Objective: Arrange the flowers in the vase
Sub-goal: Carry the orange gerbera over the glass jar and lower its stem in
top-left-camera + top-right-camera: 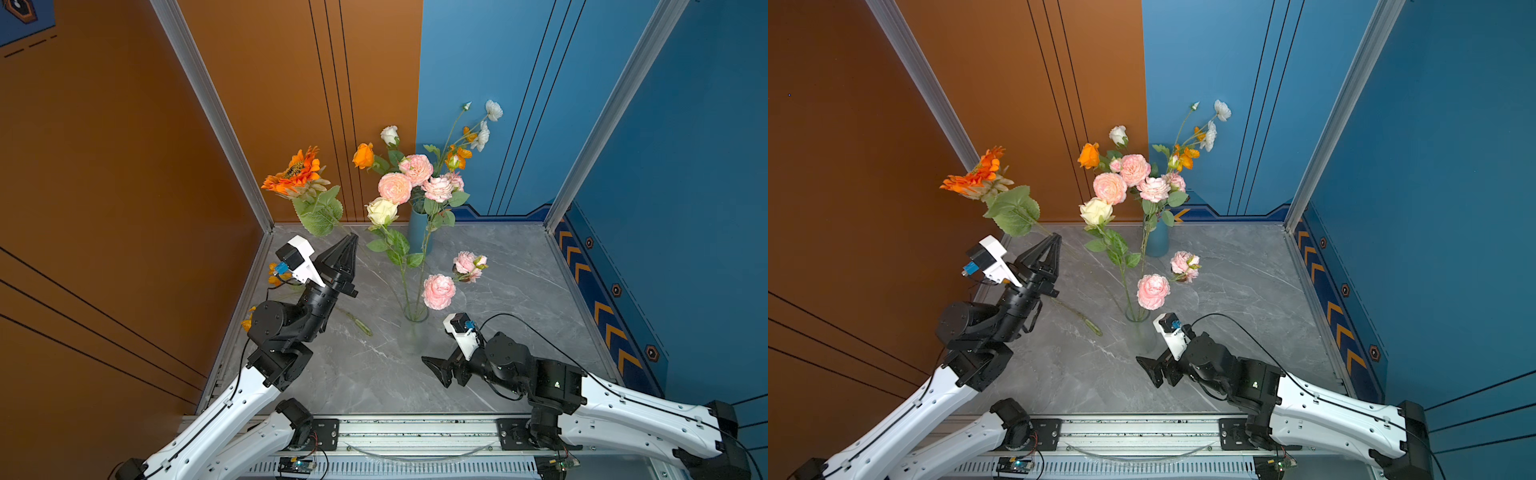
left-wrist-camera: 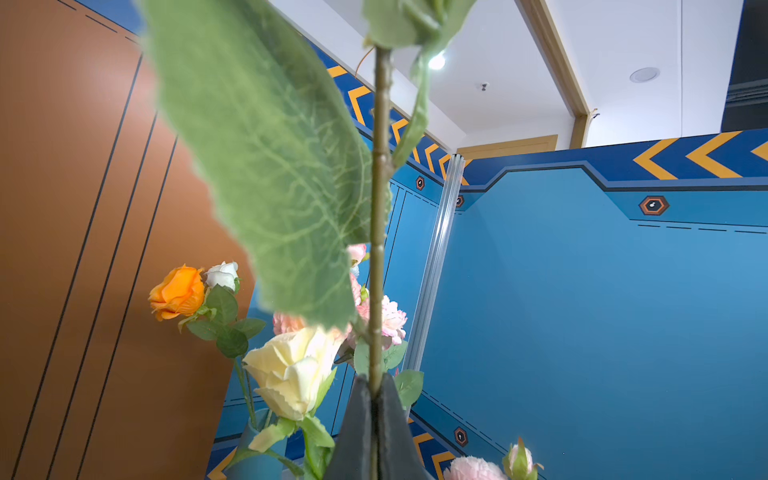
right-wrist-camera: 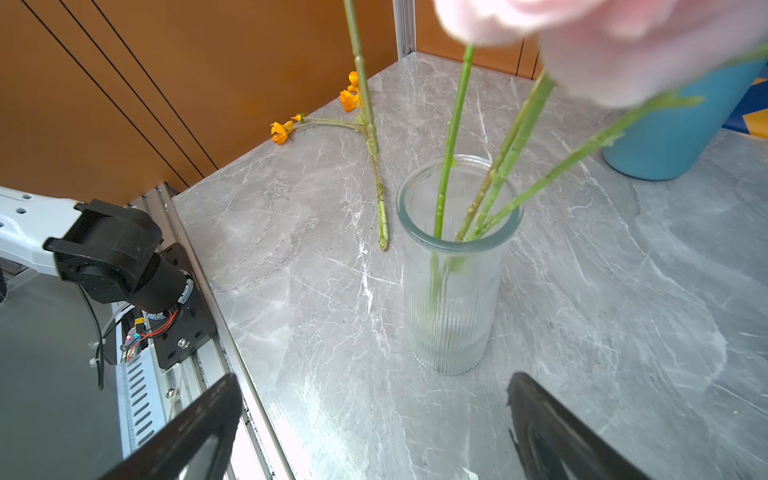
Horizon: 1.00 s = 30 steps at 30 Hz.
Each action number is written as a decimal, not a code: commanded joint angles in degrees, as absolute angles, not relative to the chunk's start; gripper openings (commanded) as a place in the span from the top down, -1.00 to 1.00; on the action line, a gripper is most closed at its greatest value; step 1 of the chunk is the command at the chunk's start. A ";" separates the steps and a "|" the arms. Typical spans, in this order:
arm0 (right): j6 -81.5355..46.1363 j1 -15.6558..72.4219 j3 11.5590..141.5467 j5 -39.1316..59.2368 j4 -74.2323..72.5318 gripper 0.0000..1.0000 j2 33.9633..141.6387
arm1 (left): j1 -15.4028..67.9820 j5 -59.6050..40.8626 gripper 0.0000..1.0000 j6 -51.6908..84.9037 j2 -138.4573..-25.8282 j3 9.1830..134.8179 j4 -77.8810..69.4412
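Top views: pinches sunflower [image 1: 296,171] stem in left jaws, bloom raised; spreads right jaws near glass vase [image 1: 413,338] holding flowers [image 1: 438,291].
Left wrist: shows stem [image 2: 377,249] clamped.
Right wrist: shows orange sprig [image 3: 328,121] lying on surface [image 3: 291,270].

The grey marble table [image 1: 519,332] carries a glass vase [image 3: 451,291], blue vase [image 1: 417,237] and orange sprig [image 3: 328,121].

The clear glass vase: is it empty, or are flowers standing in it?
Not empty: the clear glass vase stands upright, and several green stems pass down through its rim.
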<state>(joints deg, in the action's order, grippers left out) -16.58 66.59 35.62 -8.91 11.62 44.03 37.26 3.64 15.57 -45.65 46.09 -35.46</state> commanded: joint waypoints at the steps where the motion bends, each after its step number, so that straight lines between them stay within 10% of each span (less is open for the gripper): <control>1: -16.18 66.07 35.98 -9.56 13.53 -0.99 44.34 | 38.72 4.96 1.00 13.58 -47.85 46.06 -42.49; 30: -13.43 61.00 38.64 -2.82 12.41 -1.00 48.54 | 52.20 16.75 1.00 7.52 -58.34 30.79 -58.36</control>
<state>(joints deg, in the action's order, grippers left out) -14.81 61.25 37.23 -4.16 12.95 48.71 50.78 12.21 8.80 -58.35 32.34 -55.24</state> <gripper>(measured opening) 0.999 0.054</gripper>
